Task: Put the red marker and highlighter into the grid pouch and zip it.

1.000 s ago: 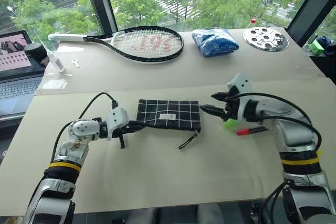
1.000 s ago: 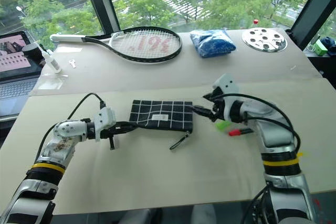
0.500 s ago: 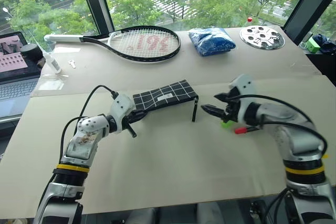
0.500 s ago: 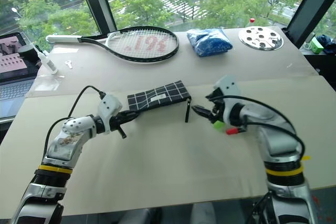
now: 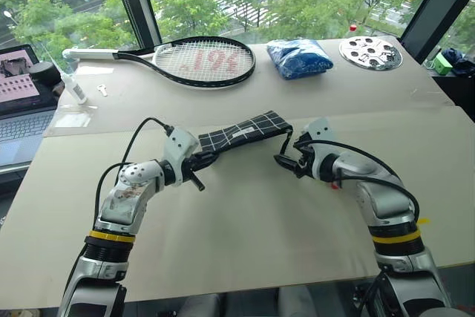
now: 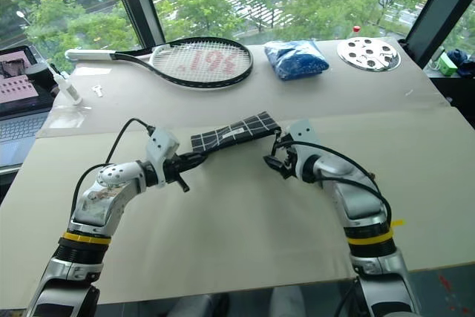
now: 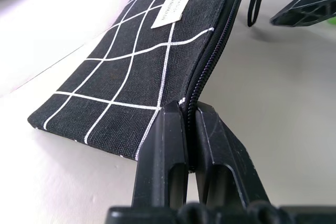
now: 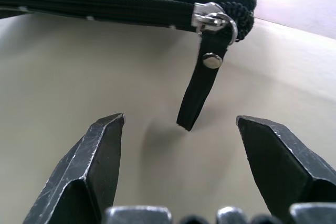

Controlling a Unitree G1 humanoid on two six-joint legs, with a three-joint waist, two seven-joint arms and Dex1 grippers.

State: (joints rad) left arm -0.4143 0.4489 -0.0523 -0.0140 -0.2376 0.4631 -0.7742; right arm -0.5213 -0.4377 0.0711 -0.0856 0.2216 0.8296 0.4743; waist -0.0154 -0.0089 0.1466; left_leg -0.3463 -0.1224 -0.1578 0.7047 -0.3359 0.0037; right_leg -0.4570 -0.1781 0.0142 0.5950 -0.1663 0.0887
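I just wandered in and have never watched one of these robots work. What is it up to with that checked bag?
The left gripper is shut on one end of the grid pouch, holding it up off the table. The right gripper is open, its fingers either side of the dangling zipper pull at the other end, not gripping it. The zip looks closed. A tennis racket and a blue bag lie farther back.

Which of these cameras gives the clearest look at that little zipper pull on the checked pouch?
The right wrist view: the zipper pull hangs close up between the open right end effector's fingers, metal slider visible. The left wrist view catches it small at the grid pouch's far end; the head views show a thin dark strap.
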